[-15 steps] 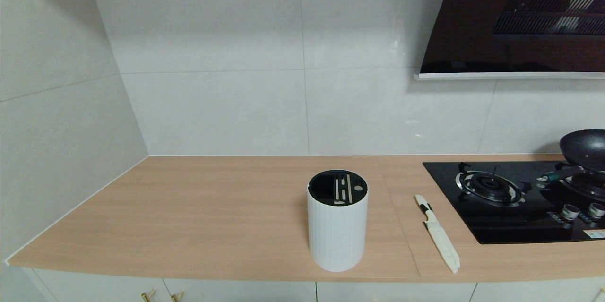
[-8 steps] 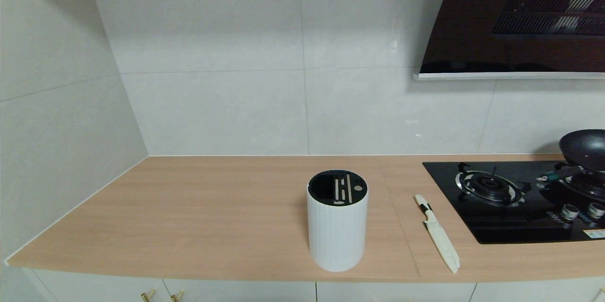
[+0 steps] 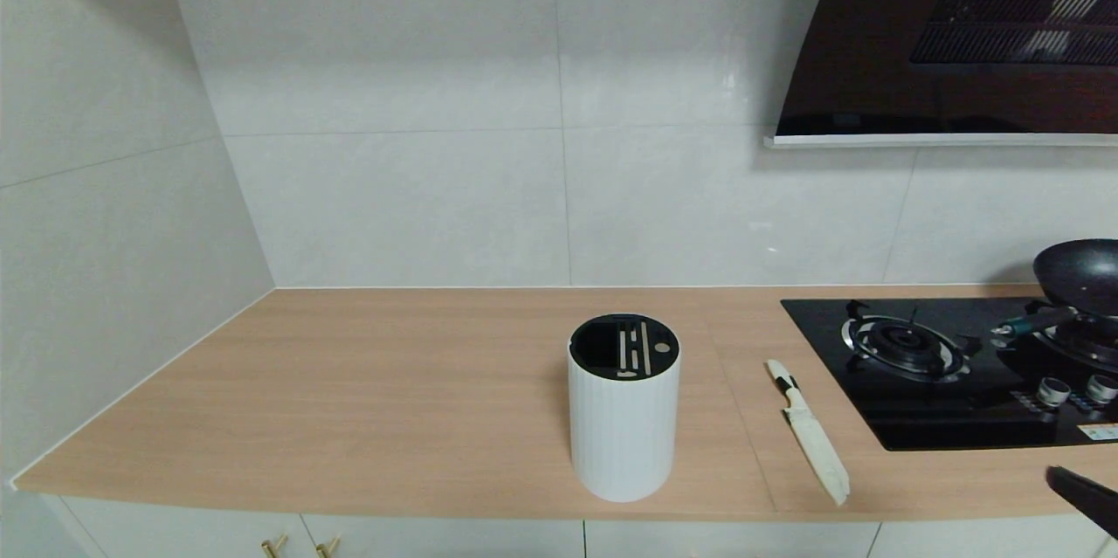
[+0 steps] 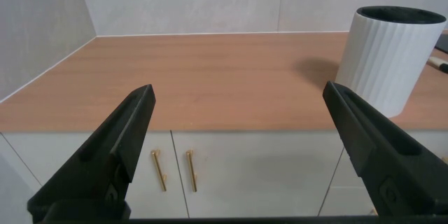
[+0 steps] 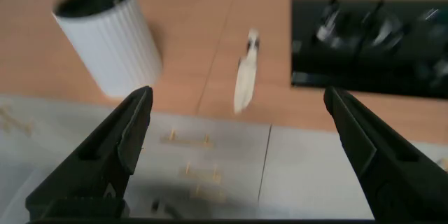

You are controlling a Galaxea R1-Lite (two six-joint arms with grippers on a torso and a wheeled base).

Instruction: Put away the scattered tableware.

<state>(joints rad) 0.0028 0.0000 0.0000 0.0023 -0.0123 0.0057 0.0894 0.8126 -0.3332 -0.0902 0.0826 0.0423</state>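
Note:
A white ribbed knife holder (image 3: 624, 418) with a black slotted top stands near the counter's front edge. To its right a cream-bladed knife (image 3: 810, 433) lies flat on the wood, handle pointing toward the wall. My left gripper (image 4: 238, 157) is open and empty, in front of the cabinet, with the holder (image 4: 392, 56) further ahead. My right gripper (image 5: 241, 147) is also open and empty, above the front edge, looking down on the knife (image 5: 246, 73) and the holder (image 5: 108, 38). One of its fingers (image 3: 1083, 492) shows low at the right of the head view.
A black gas hob (image 3: 952, 366) with a dark wok (image 3: 1079, 274) takes up the counter's right end, close to the knife. The wooden counter (image 3: 367, 383) stretches bare to the left as far as the tiled wall. Cabinet doors with brass handles (image 4: 171, 175) sit below.
A dark finger of my right gripper has come into the head view at the bottom right. The holder and the knife have not moved.

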